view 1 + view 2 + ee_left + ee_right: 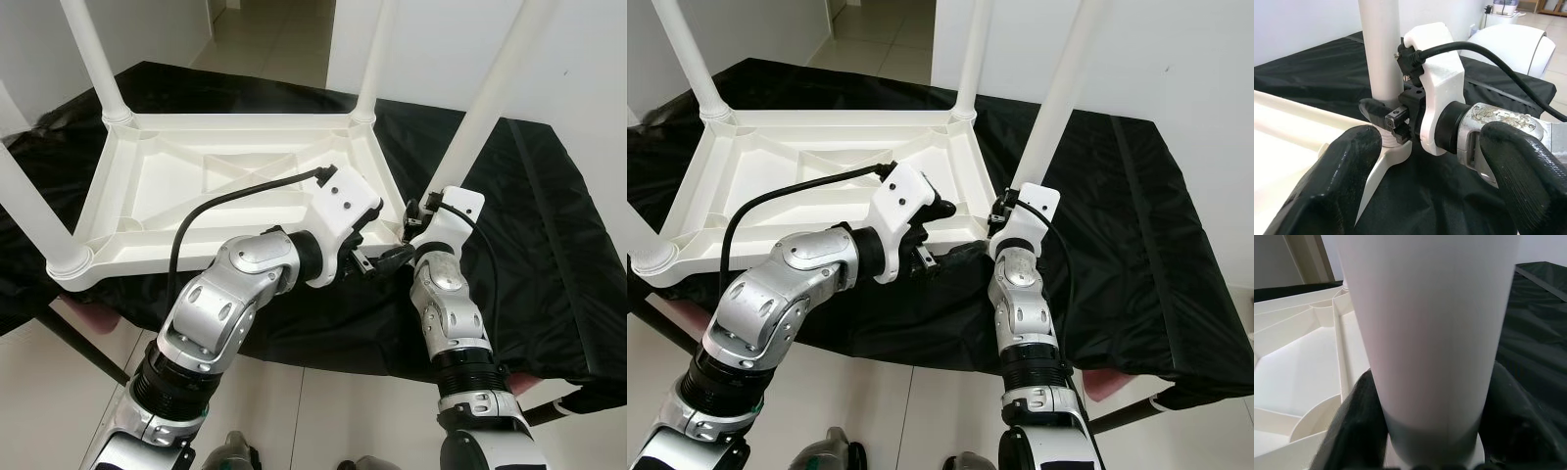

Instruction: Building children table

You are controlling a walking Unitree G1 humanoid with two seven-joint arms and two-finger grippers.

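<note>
Right gripper fingers are clamped around the near-right table leg at its socket on the upturned white children's table; left gripper fingers are spread beside it.

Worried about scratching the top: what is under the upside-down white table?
A black cloth lies under the table, draping whatever supports it. The tabletop's face is turned down and hidden, as is that support.

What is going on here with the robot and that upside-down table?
A white children's table lies upside down on a black cloth, its legs pointing up. The right gripper is closed around the base of the near-right leg, at its corner socket. The left gripper hovers open beside it, facing that corner.
</note>
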